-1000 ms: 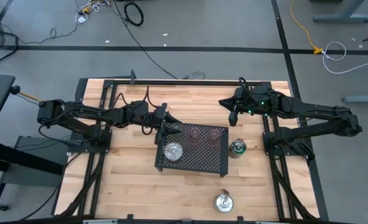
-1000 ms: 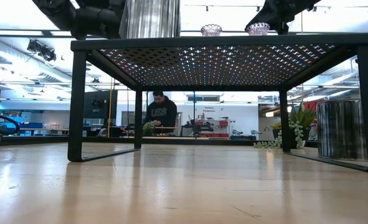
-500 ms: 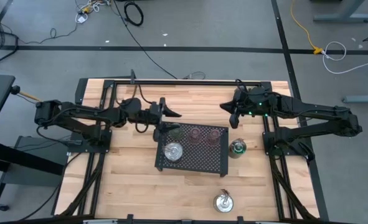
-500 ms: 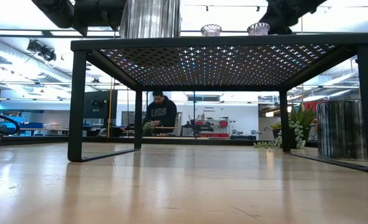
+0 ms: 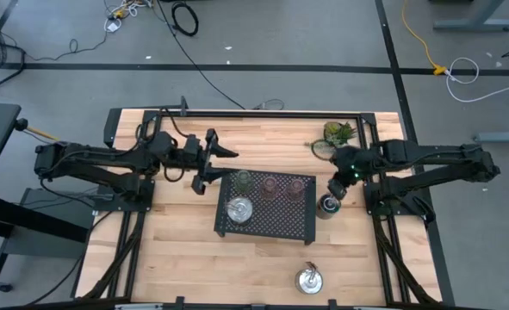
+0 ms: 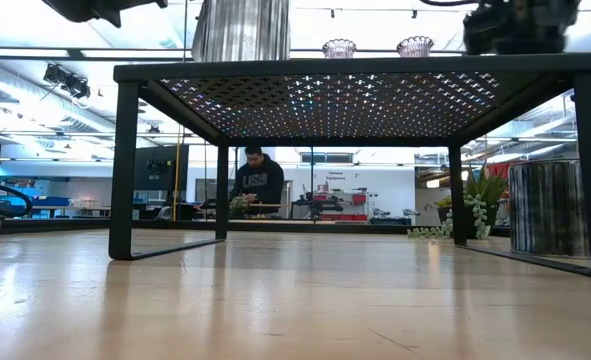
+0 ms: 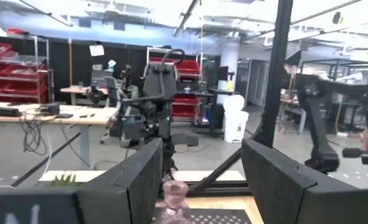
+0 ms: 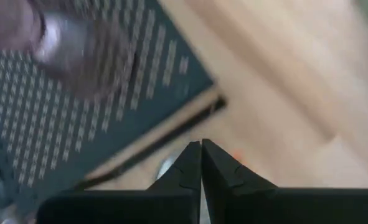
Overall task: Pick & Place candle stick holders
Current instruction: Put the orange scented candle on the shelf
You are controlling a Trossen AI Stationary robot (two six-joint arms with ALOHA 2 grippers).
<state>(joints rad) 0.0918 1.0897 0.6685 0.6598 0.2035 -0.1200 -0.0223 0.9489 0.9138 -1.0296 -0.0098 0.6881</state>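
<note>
The right gripper point(image 5: 333, 191), jaws pressed together, hovers beside the silver holder point(image 5: 327, 205) at the tray's point(image 5: 271, 226) 3 o'clock. The left gripper point(image 5: 213, 160), jaws spread, waits at 10 o'clock. Polished metal looks rigid and slippery; it has no narrow stem to grip.

**Holders: four on the tray, two off it**

You see the olive-green holder point(image 5: 243, 180), two pink holders point(image 5: 270, 185) point(image 5: 297, 187) and one silver holder point(image 5: 238, 209) upright on the tray point(image 5: 280, 226). Another silver one point(image 5: 328, 205) stands beside it; the third point(image 5: 309, 279) sits well apart.
</note>
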